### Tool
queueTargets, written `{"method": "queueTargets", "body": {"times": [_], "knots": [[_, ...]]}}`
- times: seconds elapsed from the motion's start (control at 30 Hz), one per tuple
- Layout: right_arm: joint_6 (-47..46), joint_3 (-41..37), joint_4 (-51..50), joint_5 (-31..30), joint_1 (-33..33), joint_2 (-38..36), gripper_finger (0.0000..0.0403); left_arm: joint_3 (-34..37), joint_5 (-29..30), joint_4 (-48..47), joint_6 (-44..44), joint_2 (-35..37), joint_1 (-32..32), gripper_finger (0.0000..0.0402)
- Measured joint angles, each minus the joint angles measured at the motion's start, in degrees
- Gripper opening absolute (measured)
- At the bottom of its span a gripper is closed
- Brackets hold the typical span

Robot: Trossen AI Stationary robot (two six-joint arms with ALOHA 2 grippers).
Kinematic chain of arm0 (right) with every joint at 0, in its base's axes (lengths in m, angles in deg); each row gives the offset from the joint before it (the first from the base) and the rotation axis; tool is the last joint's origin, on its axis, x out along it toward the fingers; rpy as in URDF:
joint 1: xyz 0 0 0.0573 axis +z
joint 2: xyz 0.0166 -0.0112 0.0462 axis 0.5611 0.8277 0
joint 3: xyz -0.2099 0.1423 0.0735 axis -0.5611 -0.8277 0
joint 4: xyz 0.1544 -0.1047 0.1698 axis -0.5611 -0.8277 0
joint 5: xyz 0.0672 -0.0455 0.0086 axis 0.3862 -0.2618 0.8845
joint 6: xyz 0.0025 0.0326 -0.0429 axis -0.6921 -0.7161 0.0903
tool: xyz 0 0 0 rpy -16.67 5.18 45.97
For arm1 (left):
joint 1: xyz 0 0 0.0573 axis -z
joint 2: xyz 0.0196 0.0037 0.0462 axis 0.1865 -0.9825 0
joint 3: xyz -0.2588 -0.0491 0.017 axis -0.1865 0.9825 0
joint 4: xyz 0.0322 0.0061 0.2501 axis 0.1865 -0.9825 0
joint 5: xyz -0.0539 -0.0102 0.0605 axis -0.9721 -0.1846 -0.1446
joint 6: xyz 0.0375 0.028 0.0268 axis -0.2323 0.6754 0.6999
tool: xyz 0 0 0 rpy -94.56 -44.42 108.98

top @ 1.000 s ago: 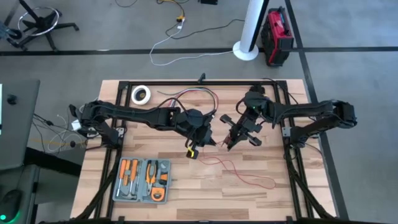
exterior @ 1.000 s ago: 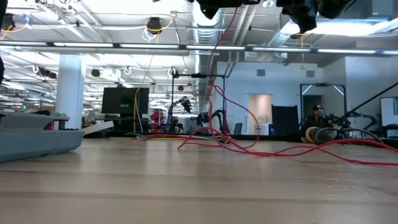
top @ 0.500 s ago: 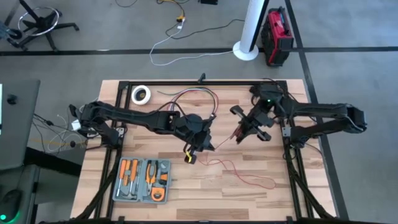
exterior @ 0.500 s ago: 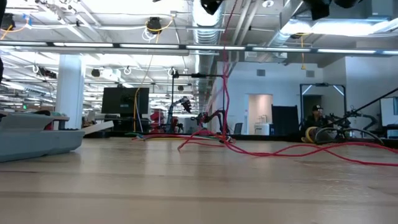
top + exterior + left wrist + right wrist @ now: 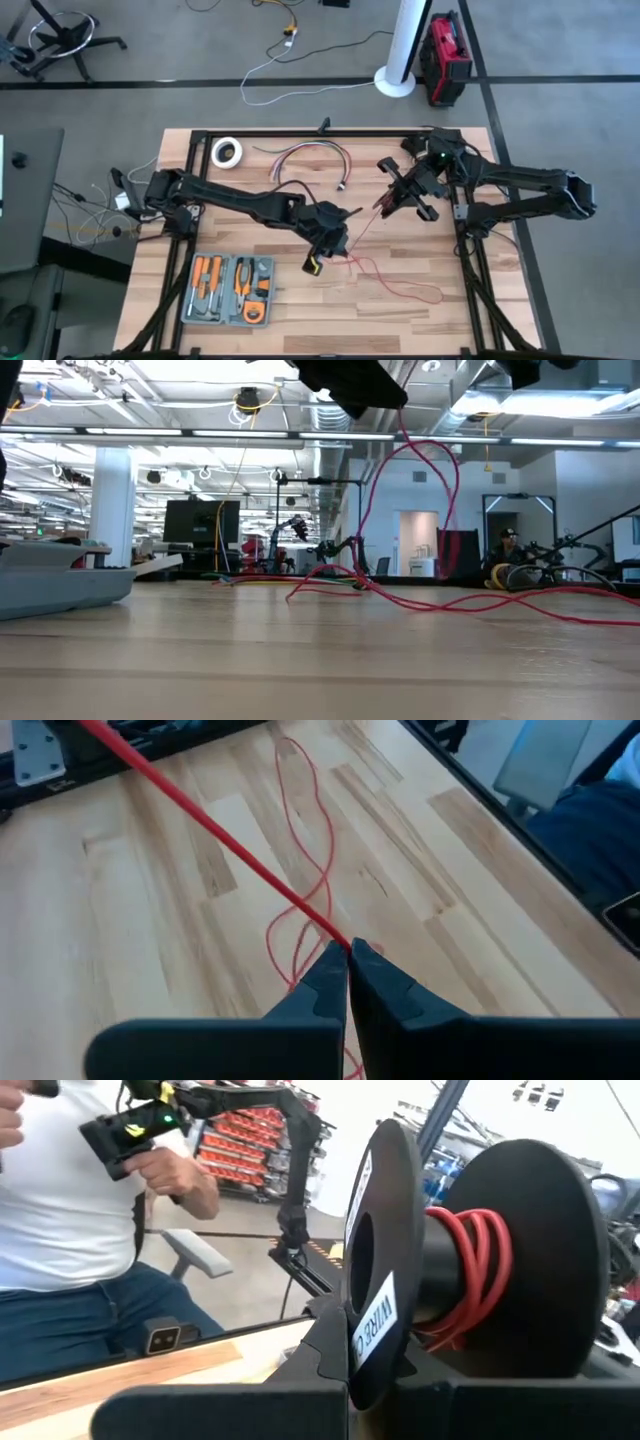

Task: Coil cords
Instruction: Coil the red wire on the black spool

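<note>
The thin red cord (image 5: 392, 280) lies in loose bends on the wooden table (image 5: 300, 330). From there it rises to my left gripper (image 5: 338, 244), which is shut on it near the table's middle. It runs on as a straight line to a black spool (image 5: 470, 1260) that carries a few red turns. My right gripper (image 5: 398, 196) is shut on that spool, above the table's right half. In the low view the cord (image 5: 420, 455) arches up in a loop and trails along the tabletop. My left gripper pinches a single strand of the cord (image 5: 338, 940) between its two fingertips, coming from above and slanting down. One side of the strand runs straight away from the fingers; the other falls in slack loops (image 5: 300, 840) on the table. My right gripper holds the spool by its labelled flange (image 5: 372, 1295), pinched between the two fingers. The spool is lifted clear of the table, its axle lying roughly level and red turns (image 5: 478, 1270) on its core.
An open grey tool case (image 5: 230, 290) with orange-handled tools lies at the near left. A roll of tape (image 5: 227, 152) and a bundle of coloured wires (image 5: 310, 155) lie near the far edge. A person (image 5: 90, 1230) sits at the table's near side.
My left gripper has moved toward the table's near edge, keeping its hold on the cord. My right gripper has carried the spool toward the far right. The stretch of cord between them has lengthened and drawn straight, and a loop has risen off the table.
</note>
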Motion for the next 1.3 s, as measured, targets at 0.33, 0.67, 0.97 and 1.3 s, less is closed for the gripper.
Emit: {"method": "queueTargets", "body": {"times": [0.33,0.67,0.97,1.3], "knots": [[3.23,-1.66,-6.8,-3.4,-1.09,0.02,0.0,-0.05,10.21,-1.58,4.14,6.13,2.37,0.0],[3.55,-3.08,-4.96,-4.68,2.31,6.03,0.0,-7.85,12.52,-9.22,8.32,8.18,2.64,0.0],[0.89,-3.1,2.57,-4.76,3.11,15.92,0.0,-14.84,14.75,-15.06,11.15,7.96,2.67,0.0],[2.38,-2.67,3.6,-1.21,9.54,18.76,0.0,-16.33,19.3,-17.33,13.51,7.96,-0.24,0.0]]}}
